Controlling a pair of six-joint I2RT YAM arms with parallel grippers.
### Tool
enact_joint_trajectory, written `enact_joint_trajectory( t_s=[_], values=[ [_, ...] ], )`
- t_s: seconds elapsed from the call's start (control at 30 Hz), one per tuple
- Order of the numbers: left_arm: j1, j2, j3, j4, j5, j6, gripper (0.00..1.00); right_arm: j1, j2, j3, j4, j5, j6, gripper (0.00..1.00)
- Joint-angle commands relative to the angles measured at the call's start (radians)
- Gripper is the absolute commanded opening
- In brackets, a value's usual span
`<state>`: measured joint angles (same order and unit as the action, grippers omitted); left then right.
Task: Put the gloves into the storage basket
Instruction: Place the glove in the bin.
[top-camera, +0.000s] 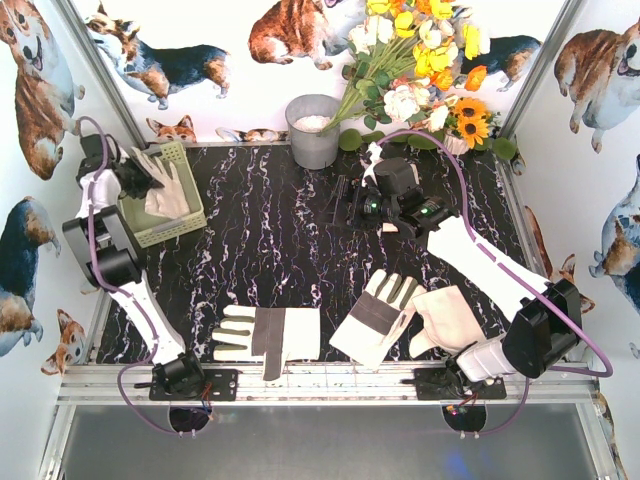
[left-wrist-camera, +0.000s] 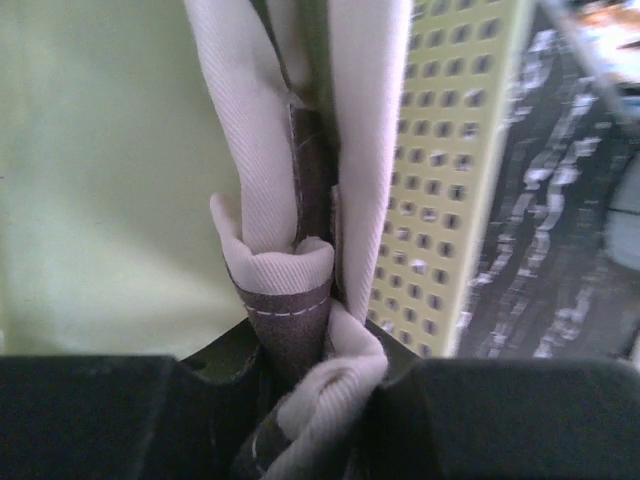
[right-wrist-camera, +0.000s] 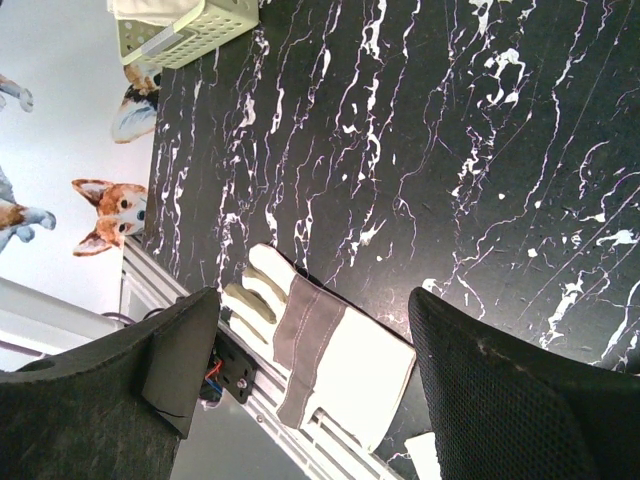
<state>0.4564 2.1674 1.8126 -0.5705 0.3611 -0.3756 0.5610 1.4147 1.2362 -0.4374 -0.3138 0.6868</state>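
Setting: robotics lab test cell, not a lived-in room. Evidence:
- A white-and-black left robot arm (top-camera: 140, 300) and right robot arm (top-camera: 490, 265) are bolted to a silver aluminium extrusion rail (top-camera: 330, 385) at the near table edge.
- Purple cables (top-camera: 604, 355) loop along both arms.
- The black tabletop with white marble veining (top-camera: 280, 250) is boxed in by silver metal corner posts (top-camera: 100, 70) and white wall panels printed with corgi dogs (top-camera: 40, 90).
- A bouquet of yellow, white and orange flowers (top-camera: 420, 60) sits against the back wall.
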Motion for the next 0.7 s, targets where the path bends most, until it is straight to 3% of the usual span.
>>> enact_joint_trajectory(
  t_s=[0.0,0.23,0.53,0.67],
  values=[
    [0.055,-0.111,-0.053,0.166,0.197,-0.144,0.0,-0.003,-0.01,0.039,0.069,-0.009,0.006,0.77],
    [0.059,-0.123,-0.101,0.256,0.328,-0.221,0.0,-0.003,-0.009,0.031,0.072,-0.014,0.005,0.77],
    [0.072,-0.004,-0.128,0.355,0.298,-0.236,0.0,-0.003,0.006,0.043,0.074,-0.026,0.0,0.77],
    [0.073,0.022,-0.081,0.255,0.208,-0.145,0.0,-0.003,0.006,0.046,0.066,-0.023,-0.003,0.77]
  ],
)
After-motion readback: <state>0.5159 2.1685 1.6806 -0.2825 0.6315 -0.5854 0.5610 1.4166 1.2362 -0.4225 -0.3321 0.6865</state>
